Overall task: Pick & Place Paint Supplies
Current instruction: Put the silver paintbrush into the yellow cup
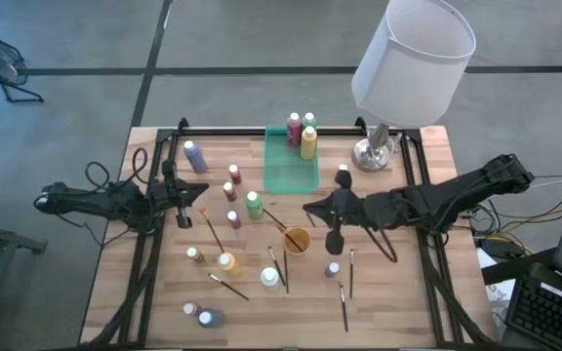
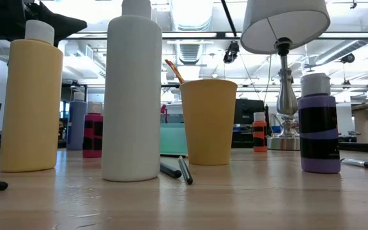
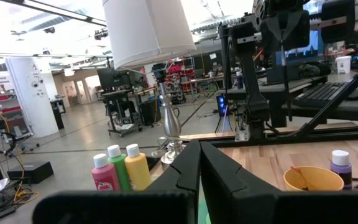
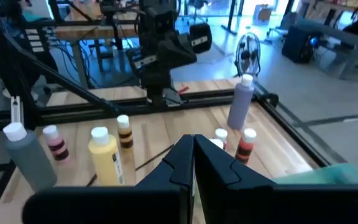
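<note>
Green tray (image 1: pixel 291 174) at table's (image 1: pixel 413 302) far edge; lamp (image 1: pixel 410 60) beside it; orange cup (image 1: pixel 296 240) mid-table.

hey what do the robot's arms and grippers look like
Both arms are matte black with jointed, boxy segments and black cables looping along them. The left gripper and right gripper each end in two dark wedge-shaped fingers tapering to narrow tips. No markings are readable.

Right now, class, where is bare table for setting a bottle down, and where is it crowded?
Bare: the table near its right front corner, and the front half of the green tray. Crowded: the middle around the cup, among bottles and brushes.
</note>
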Available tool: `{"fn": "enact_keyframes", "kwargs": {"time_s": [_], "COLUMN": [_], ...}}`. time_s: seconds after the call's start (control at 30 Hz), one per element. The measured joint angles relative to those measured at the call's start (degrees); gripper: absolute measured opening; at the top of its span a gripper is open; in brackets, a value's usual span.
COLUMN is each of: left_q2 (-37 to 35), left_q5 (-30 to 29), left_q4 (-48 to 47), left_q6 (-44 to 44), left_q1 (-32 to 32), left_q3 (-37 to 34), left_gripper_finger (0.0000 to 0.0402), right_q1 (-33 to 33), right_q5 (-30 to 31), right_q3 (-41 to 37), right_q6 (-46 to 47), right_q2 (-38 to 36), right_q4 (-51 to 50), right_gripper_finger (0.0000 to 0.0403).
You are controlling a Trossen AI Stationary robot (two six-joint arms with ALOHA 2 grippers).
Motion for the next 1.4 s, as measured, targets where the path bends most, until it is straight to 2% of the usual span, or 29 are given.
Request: {"fn": "enact_keyframes", "kwargs": {"time_s": [0.33,0.5,0.87,1.1,1.4], "left_q2": [0.01,0.01,0.02,0.02,0.02], "left_q5": [-0.01,0.00,-0.01,0.00,0.00], "left_q4": [0.00,0.00,0.01,0.01,0.04], "left_q6": [0.00,0.00,0.00,0.00,0.00], "left_q1": [0.00,0.00,0.00,0.00,0.00], "left_q3": [0.00,0.00,0.00,0.00,0.00], "left_gripper_finger": [0.0016,0.0016,0.0016,0.0016,0.0016], "right_q1": [0.00,0.02,0.02,0.04,0.00], "right_q5": [-1.73,-4.53,-7.44,-13.39,-13.34], "right_q3": [-2.46,-4.09,-4.31,-4.34,-4.58], "right_q6": [-2.51,-4.79,-7.11,-9.89,-10.13], "right_q2": [0.02,0.02,0.02,0.02,2.70], "right_q4": [5.26,10.97,14.82,17.29,18.34], "right_gripper_finger": [0.0008,0.0008,0.0008,0.0008,0.0008]}}
